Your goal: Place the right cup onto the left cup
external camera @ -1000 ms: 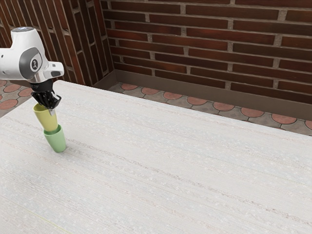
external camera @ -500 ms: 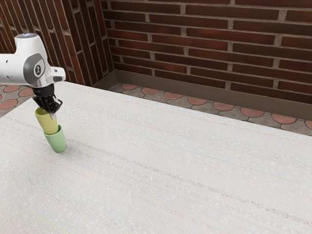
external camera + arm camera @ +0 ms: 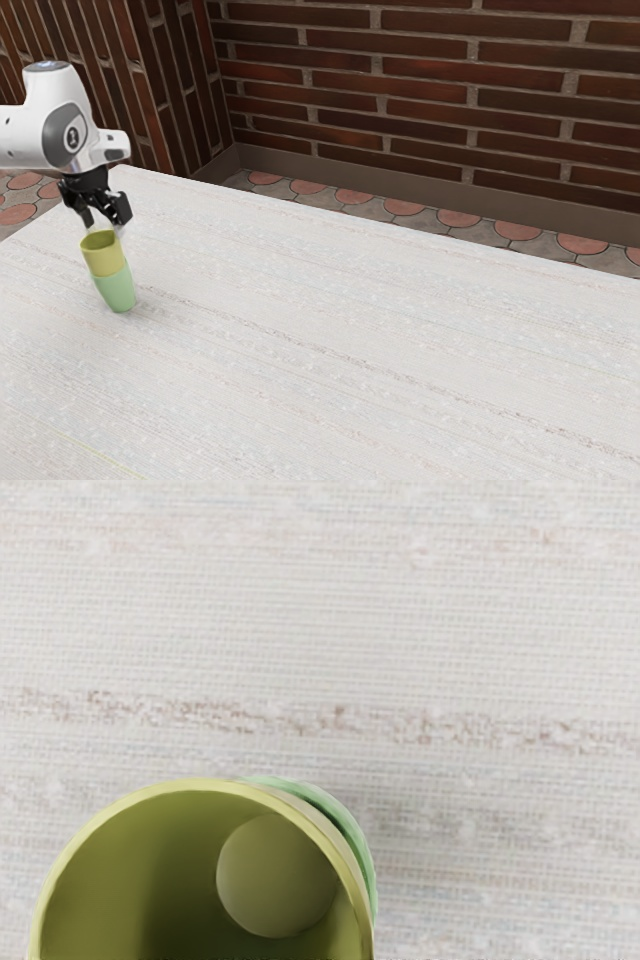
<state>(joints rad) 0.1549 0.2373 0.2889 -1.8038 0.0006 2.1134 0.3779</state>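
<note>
While our tool hangs open just above the yellow cup, its fingers spread apart, we see that cup seated in the green cup, its upper part showing above the green rim. The pair stands upright on the pale bench, at the exterior view's left. At the wrist view's lower left, we look down into the yellow cup's mouth.

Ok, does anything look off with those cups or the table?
No, nothing stands out. The yellow cup sits partway inside the green cup, I see no crack or spill, and the open hand is above them.
</note>
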